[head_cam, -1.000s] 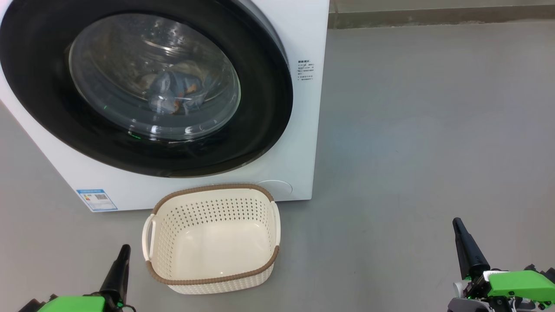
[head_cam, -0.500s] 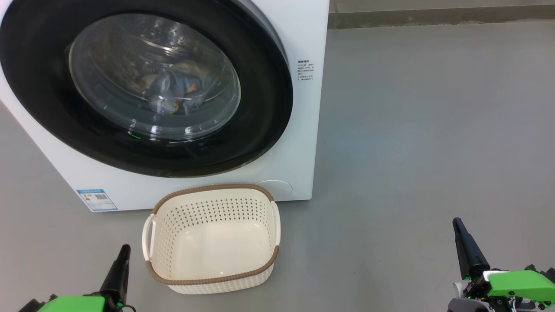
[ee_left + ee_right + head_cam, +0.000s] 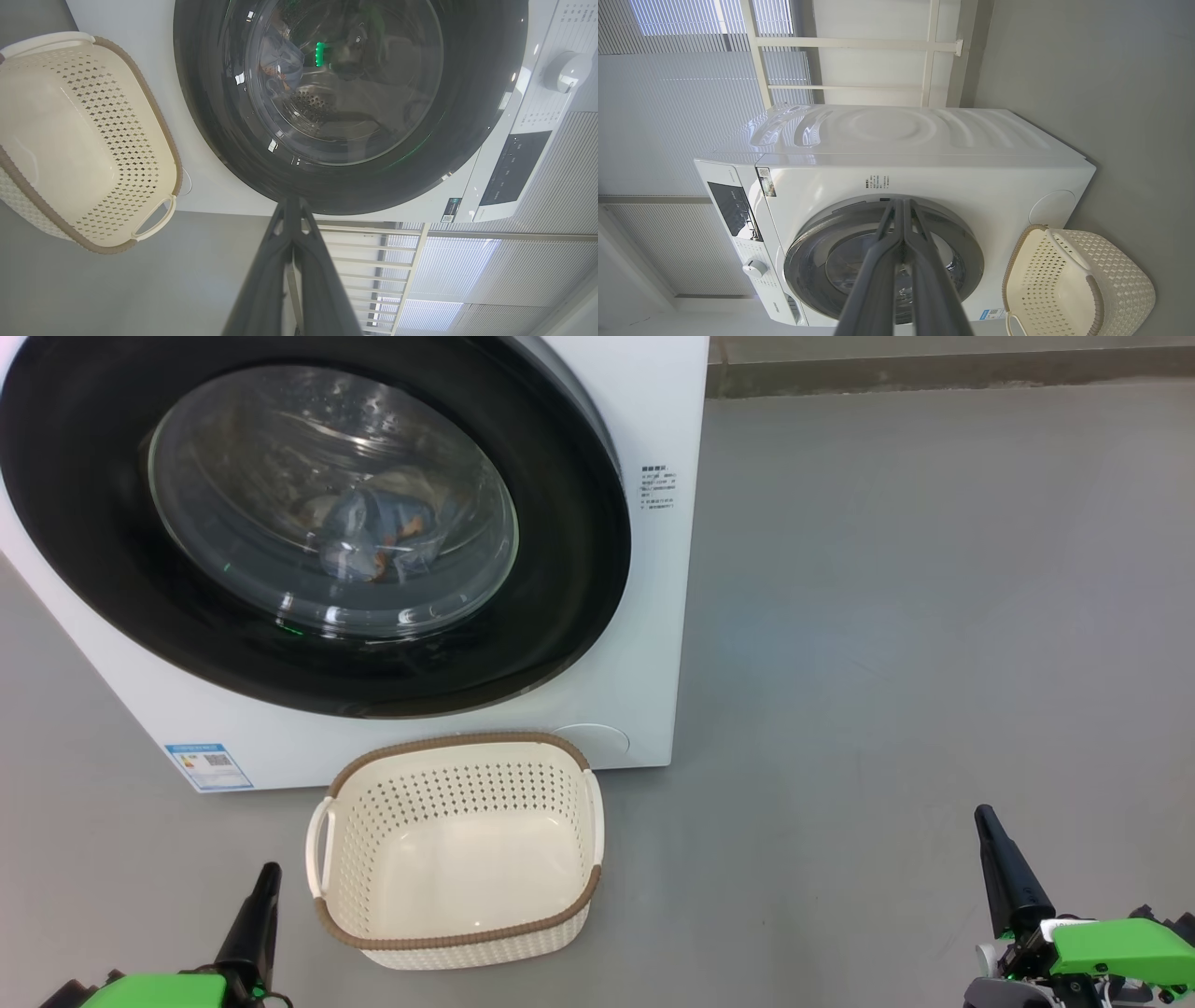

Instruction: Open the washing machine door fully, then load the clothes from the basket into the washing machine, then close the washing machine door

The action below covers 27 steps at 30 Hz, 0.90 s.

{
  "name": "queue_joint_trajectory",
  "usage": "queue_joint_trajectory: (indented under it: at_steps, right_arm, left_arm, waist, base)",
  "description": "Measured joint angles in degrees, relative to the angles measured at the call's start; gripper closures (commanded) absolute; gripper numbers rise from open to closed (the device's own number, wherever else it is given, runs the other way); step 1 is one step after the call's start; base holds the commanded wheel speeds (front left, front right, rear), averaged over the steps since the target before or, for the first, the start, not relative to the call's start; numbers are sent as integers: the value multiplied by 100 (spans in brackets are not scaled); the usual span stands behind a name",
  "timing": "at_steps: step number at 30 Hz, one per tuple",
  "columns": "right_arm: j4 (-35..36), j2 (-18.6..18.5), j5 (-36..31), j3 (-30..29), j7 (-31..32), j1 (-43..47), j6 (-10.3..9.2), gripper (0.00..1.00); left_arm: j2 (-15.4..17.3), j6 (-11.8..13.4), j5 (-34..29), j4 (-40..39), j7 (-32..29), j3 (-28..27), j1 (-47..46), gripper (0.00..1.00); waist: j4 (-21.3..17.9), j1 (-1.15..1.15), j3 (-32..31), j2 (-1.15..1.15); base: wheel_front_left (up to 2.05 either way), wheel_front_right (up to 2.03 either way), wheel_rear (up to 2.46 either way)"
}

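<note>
Step in hand, as I judged it: the last one, and it looked finished. The washing machine door (image 3: 560, 569) sat flush in the front of the washing machine (image 3: 653, 616), with no gap that I could see around its black ring. The clothes (image 3: 373, 546) lay inside the machine, low behind the glass. The basket (image 3: 457, 739) stood on the floor (image 3: 887, 663) just in front of the machine, below the door, holding no cloth. The left gripper (image 3: 269, 873) was clenched on nothing, in front of the machine beside the basket's left handle. The right gripper (image 3: 986, 826) was clenched on nothing, well out to the machine's right. Next move: none on the laundry. At most a light press on the ring, since I could not tell whether the latch had caught. Other items: a blue label (image 3: 207, 765) low on the machine's front left, and a dial (image 3: 754, 268) on its control strip. In the way: only the basket, between my grippers and the door.
</note>
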State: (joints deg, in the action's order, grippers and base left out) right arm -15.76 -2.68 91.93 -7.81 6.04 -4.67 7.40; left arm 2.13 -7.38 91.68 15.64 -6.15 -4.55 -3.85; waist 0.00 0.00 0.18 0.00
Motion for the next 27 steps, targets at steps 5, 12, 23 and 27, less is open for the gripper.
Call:
queue_joint_trajectory:
  at_steps: [5,12,23,27]
  right_arm:
    - [0,0,0,0,0,0,0,100]
    - [0,0,0,0,0,0,0,100]
    - [0,0,0,0,0,0,0,100]
    - [0,0,0,0,0,0,0,100]
  left_arm:
    - [0,0,0,0,1,0,0,100]
    - [0,0,0,0,0,0,0,100]
    - [0,0,0,0,1,0,0,100]
    - [0,0,0,0,1,0,0,100]
  waist:
    - [0,0,0,0]
    - [0,0,0,0]
    - [0,0,0,0]
    - [0,0,0,0]
  base:
    - [0,0,0]
    - [0,0,0]
    - [0,0,0]
    - [0,0,0]
